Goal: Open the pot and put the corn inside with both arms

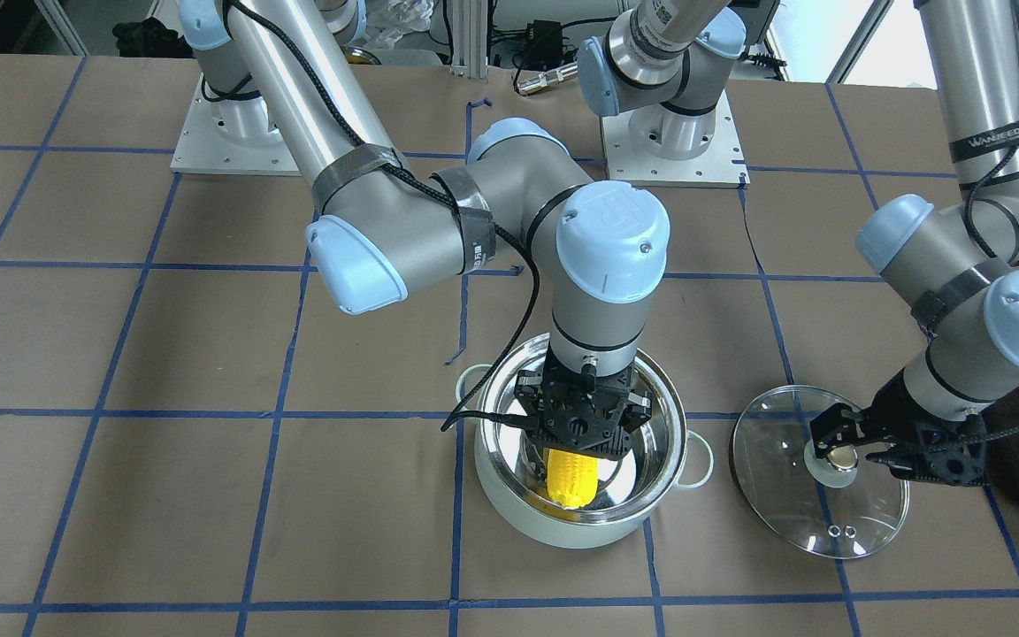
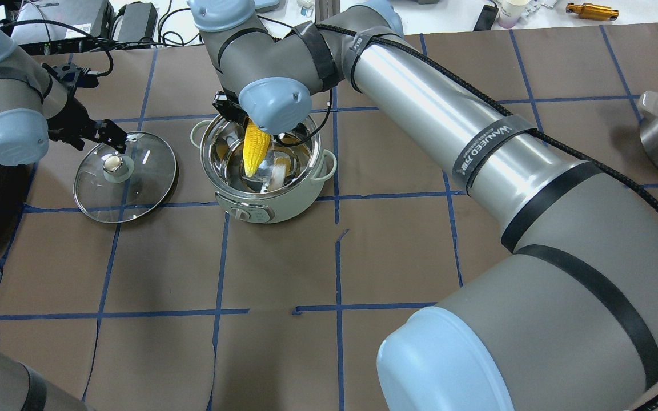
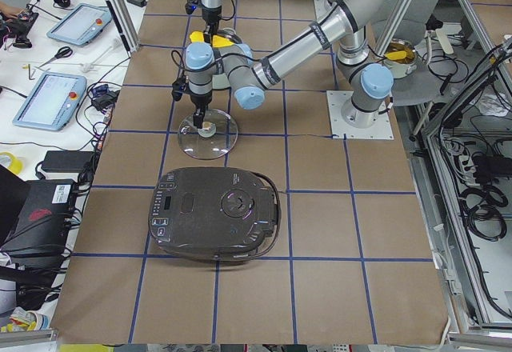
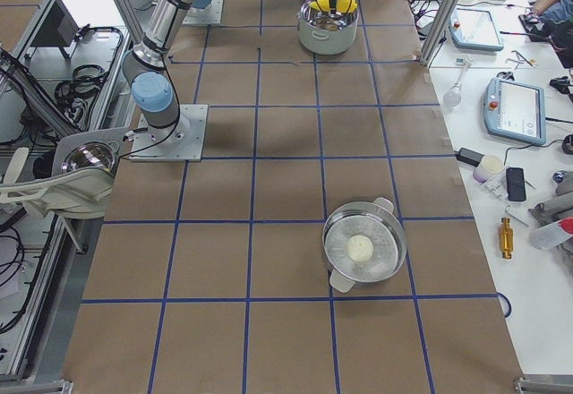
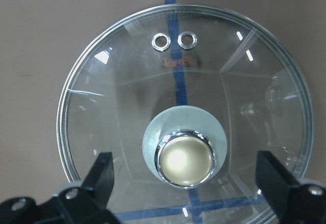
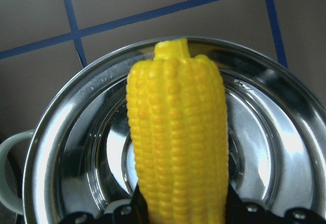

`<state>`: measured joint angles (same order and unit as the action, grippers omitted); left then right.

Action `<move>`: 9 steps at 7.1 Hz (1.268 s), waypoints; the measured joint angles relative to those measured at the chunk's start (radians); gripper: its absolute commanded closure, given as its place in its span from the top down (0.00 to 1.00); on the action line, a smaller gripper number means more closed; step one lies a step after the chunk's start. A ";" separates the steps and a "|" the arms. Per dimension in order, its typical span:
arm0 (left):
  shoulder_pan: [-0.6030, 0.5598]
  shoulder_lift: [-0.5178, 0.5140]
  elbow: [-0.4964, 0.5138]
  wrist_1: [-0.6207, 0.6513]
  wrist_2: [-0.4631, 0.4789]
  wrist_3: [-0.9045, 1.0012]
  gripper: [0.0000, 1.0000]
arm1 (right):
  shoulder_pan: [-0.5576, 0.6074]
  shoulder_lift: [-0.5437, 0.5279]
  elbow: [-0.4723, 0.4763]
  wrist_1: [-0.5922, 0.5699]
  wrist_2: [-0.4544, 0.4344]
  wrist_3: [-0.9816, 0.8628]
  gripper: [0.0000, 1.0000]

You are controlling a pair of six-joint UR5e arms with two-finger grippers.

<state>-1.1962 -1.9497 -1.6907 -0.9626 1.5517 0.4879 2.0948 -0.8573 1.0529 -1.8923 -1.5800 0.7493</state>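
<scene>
Closest to the front camera, the glass lid [image 1: 788,504] lay flat on the table [image 1: 209,513] with its knob [image 5: 185,158] up. It was just beside the pot [image 1: 563,533]. The left gripper [image 1: 841,449] sat low over the lid. Its two fingers were wide apart, one on each side of the knob, and they did not touch it. So the lid was off and nothing was holding it.

A little further back, the pot stood open. The right gripper [image 1: 578,442] hung over the middle of it and was letting go of the thin end of the corn [image 1: 571,482]. The corn was down inside the rim, in the shiny steel part. I could not tell if its tip touched the bottom.

I think the job was at its last step, which was putting the corn in. The next move would be to finish opening the right fingers and let the corn go. Then the arm should lift straight up so it does not bump the rim. The corn might tip over and land on its side.

The corn's long way ran up and down, in line with the gripper. Its thick end pointed down at the bottom of the pot. Its thin end pointed up into the fingers.
</scene>
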 measured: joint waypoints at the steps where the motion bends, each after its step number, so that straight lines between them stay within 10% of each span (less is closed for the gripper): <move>1: -0.005 0.043 0.013 -0.061 -0.001 -0.016 1.00 | 0.001 -0.001 0.006 0.000 0.000 -0.002 1.00; 6: -0.095 0.312 0.102 -0.465 -0.008 -0.208 1.00 | -0.104 -0.133 0.076 0.045 -0.031 -0.197 1.00; 9: -0.274 0.396 0.105 -0.528 -0.005 -0.433 1.00 | -0.302 -0.372 0.284 0.105 0.005 -0.378 1.00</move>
<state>-1.4699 -1.5534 -1.5861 -1.4910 1.5471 0.0554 1.7931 -1.2292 1.3364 -1.7875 -1.5750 0.3713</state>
